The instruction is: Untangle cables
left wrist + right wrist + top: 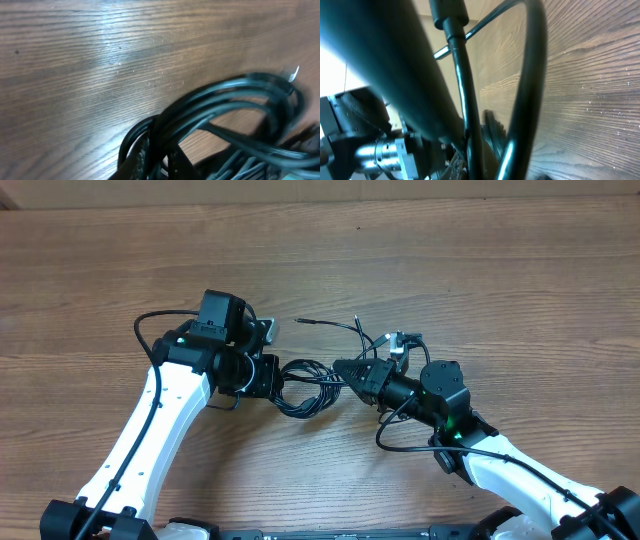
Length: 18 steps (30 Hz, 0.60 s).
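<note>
Pincer R (343, 368) clamped on cables (312, 386); pincer L (279, 375) at their opposite side, grip unclear.

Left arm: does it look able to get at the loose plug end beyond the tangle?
Probably yes. The plug end sticks out in the air near the left gripper, with nothing between them. But that gripper sits against the cables and must back off first.

The cables (310, 385) are filling the gap between the left gripper (274, 376) and right gripper (342, 367), blocking passage there. The far table (500, 260) is lying open.
</note>
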Available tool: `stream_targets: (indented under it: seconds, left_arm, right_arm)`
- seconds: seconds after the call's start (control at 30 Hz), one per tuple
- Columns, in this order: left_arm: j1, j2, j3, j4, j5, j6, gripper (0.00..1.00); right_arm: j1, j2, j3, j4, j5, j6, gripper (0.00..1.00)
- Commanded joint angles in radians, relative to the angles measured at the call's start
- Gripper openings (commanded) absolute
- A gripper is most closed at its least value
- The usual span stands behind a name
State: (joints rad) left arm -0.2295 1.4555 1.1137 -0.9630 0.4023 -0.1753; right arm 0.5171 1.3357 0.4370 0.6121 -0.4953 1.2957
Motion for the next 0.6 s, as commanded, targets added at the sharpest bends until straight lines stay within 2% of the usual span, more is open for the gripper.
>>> stream_targets:
  seconds: [0.0, 0.13, 0.33, 0.43, 0.57]
  left_arm:
    - [-0.001, -0.004, 0.02, 0.021, 0.007, -0.23, 0.15]
    - [-0.001, -0.004, 0.02, 0.022, 0.017, -0.391, 0.19]
    - [-0.001, -0.004, 0.02, 0.024, 0.097, -0.57, 0.05]
    - [-0.001, -0.004, 0.02, 0.025, 0.064, -0.576, 0.04]
    - [-0.001, -0.004, 0.02, 0.002, -0.037, -0.56, 0.14]
  right_arm:
    - [0.0, 0.0, 0.008, 0.008, -0.053, -0.048, 0.04]
    - [0.011, 0.0, 0.008, 0.008, -0.044, -0.05, 0.04]
    - [0.06, 0.0, 0.008, -0.023, 0.028, -0.136, 0.04]
    - [0.077, 0.0, 0.008, -0.1, 0.1, -0.15, 0.04]
    - [0.077, 0.0, 0.008, -0.166, 0.124, -0.15, 0.04]
